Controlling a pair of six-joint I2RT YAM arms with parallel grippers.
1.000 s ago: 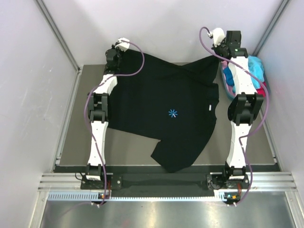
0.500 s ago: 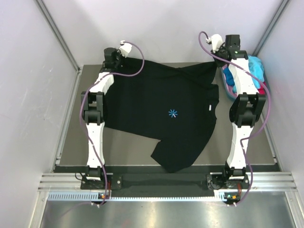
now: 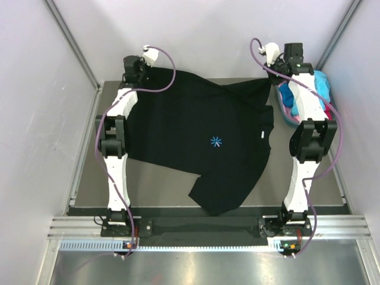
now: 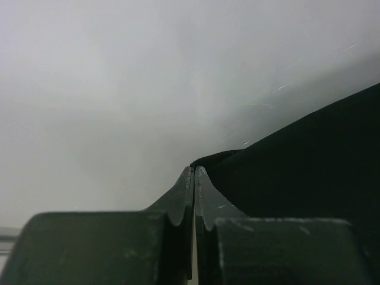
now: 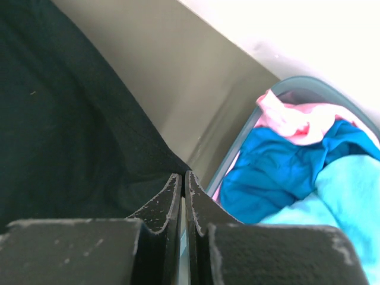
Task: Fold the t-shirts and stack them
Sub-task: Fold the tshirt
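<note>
Matt black cloth t-shirt point(image 3: 190, 124), smooth grey table point(image 3: 154, 190)

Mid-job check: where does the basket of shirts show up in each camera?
Top external: basket in the upper right of the picture.
Left wrist: not in view.
Right wrist: right half, its rim curving from centre to upper right.
Shared landmark: the black t-shirt, visible in all three views.

- A black t-shirt point(image 3: 196, 127) lies spread over the tabletop point(image 3: 160, 190), with its starburst logo point(image 3: 216, 141) facing up at mid-frame.
- Its far edge runs up to both arms: the left jaws grip it at upper left, the right jaws at upper right.
- A basket point(image 3: 284, 114) at the right edge holds a turquoise shirt point(image 3: 323, 86) and a blue shirt point(image 3: 288, 94).
</note>
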